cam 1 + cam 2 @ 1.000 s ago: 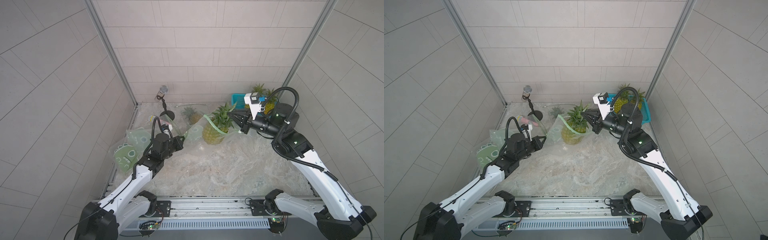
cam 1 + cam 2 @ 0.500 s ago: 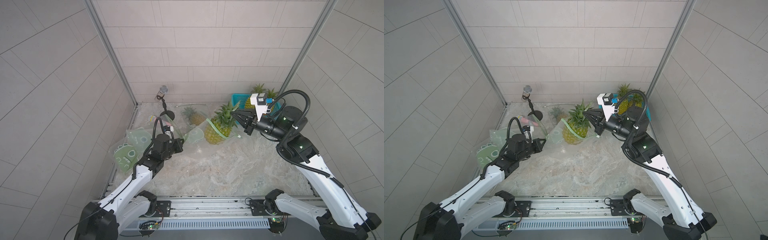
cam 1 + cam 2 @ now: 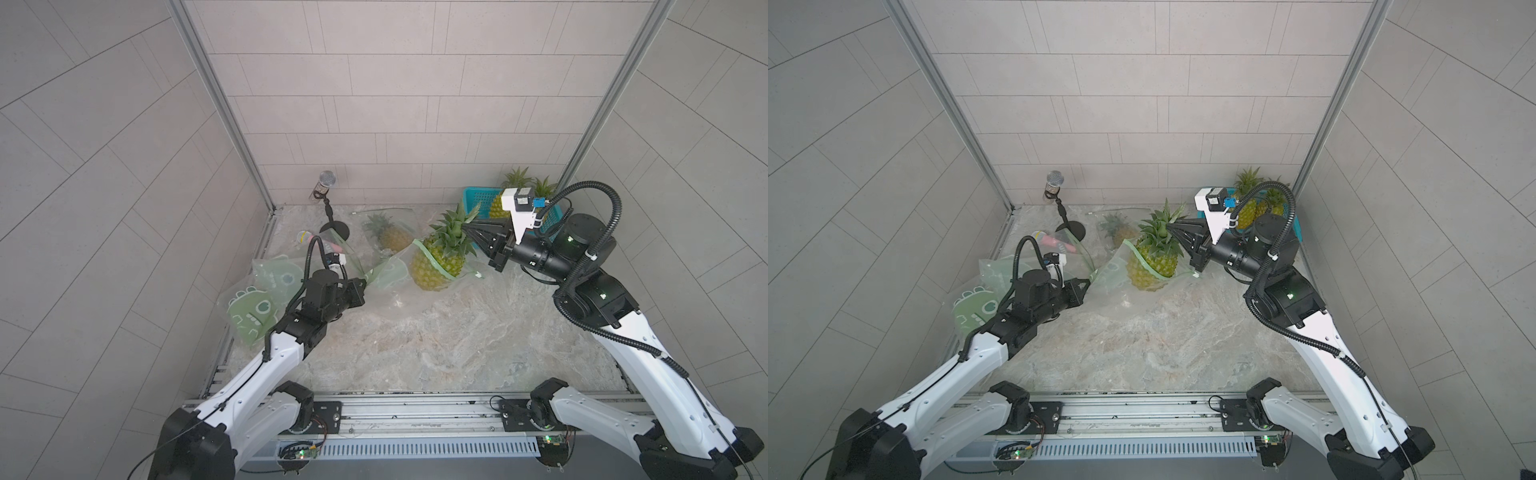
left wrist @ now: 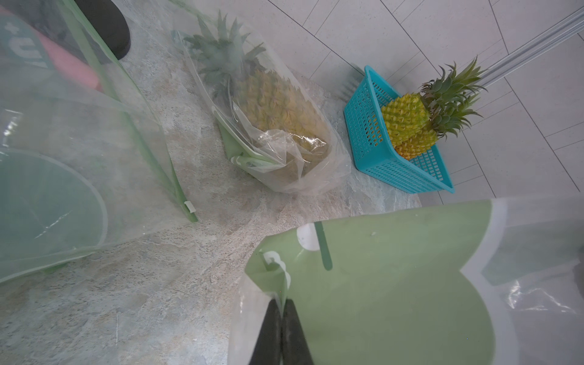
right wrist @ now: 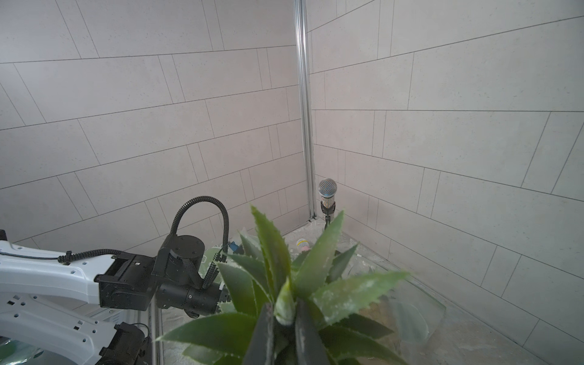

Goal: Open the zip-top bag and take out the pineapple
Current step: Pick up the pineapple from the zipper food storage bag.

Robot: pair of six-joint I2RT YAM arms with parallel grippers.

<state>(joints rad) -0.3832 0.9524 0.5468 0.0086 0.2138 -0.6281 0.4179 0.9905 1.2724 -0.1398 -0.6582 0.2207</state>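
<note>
Right claw (image 3: 468, 227) was pinched on the crown of the pineapple (image 3: 436, 266). In the right wrist view both fingers (image 5: 262, 331) sat close together with a pale centre leaf between them.

Pineapple was tilted, crown toward the right arm, toward the back of the table (image 3: 415, 345). Its lower half was inside the zip-top bag (image 3: 388, 274). The green zip strip of the open mouth ran across the body, with the upper half and crown outside. Couldn't tell whether the base touched the table.

Left claw (image 4: 281, 305) was pressed together on the opposite end of that bag, clamping a fold of clear film at the edge of the green print. In both top views the bag ran from the left claw to the pineapple.

Further out:
- A second pineapple (image 4: 278, 117) lay in its own clear bag nearer the back wall.
- A blue basket (image 4: 373, 148) in the back right corner held more pineapples (image 4: 407, 123).
- A microphone on a stand (image 3: 327, 179) stood in the back left corner.
- Printed bags (image 3: 249, 311) with green cartoon faces were piled by the left wall beside the left arm.
- A pink microphone (image 3: 1054, 241) lay among them.
</note>
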